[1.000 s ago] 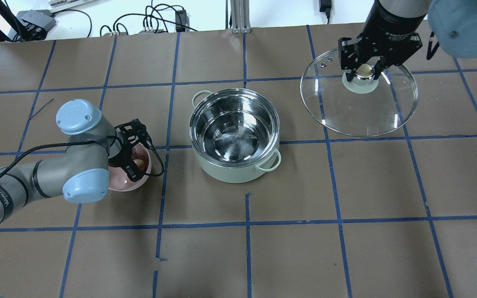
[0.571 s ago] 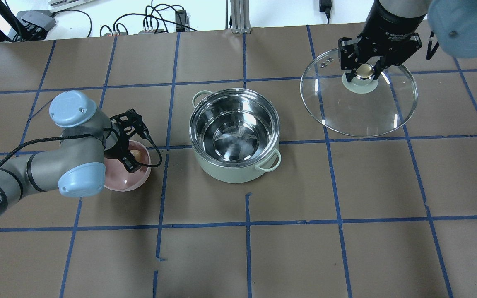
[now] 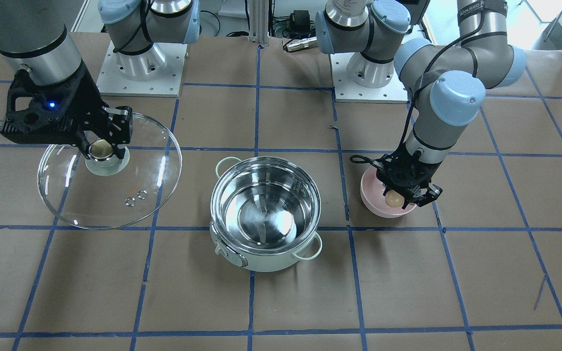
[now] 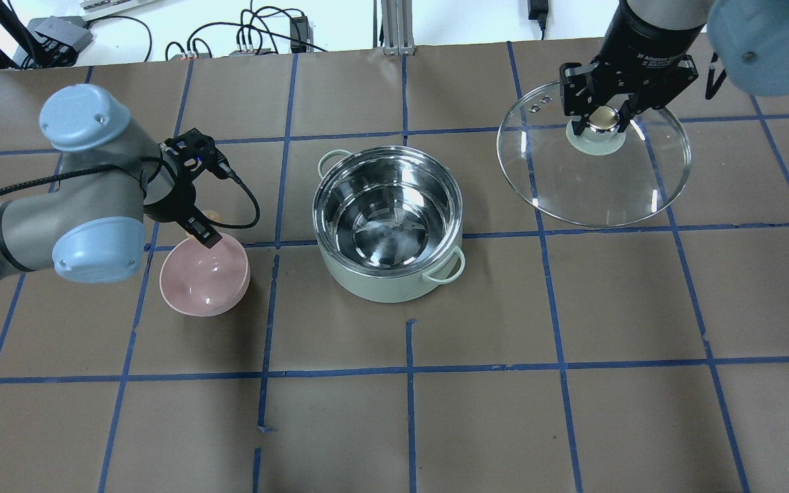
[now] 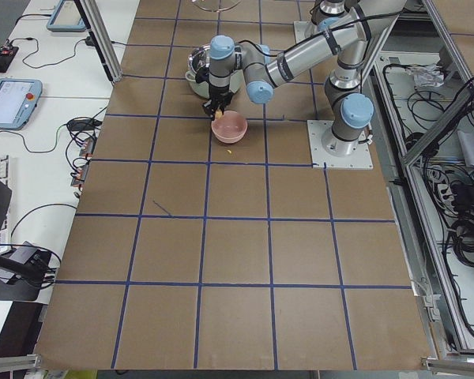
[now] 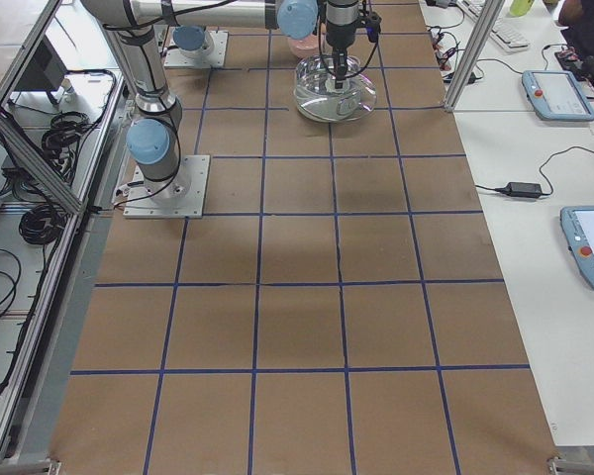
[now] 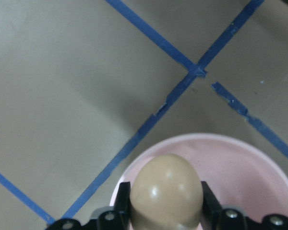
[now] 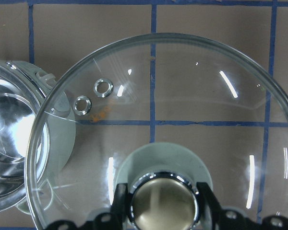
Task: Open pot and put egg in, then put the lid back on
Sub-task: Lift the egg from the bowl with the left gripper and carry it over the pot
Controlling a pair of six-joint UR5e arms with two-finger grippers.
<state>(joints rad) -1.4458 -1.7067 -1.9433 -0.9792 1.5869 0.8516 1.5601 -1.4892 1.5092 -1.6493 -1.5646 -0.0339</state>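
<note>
L gripper (image 4: 204, 229) clamps egg (image 7: 166, 191) just over pink bowl (image 4: 203, 287). R gripper (image 4: 600, 120) is shut on the knob of lid (image 4: 593, 185), which sits at 2 o'clock of pot (image 4: 381, 284) in the overhead view. Best to carry the egg slowly toward 3 o'clock and lower it deep into the pot before release.

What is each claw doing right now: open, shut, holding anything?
The left gripper is shut on the egg, over the pink bowl.
The right gripper is shut on the lid, by its knob.

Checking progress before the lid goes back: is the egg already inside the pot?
No, the pot shows only bare steel inside, and the left gripper holds the egg over the pink bowl.
</note>
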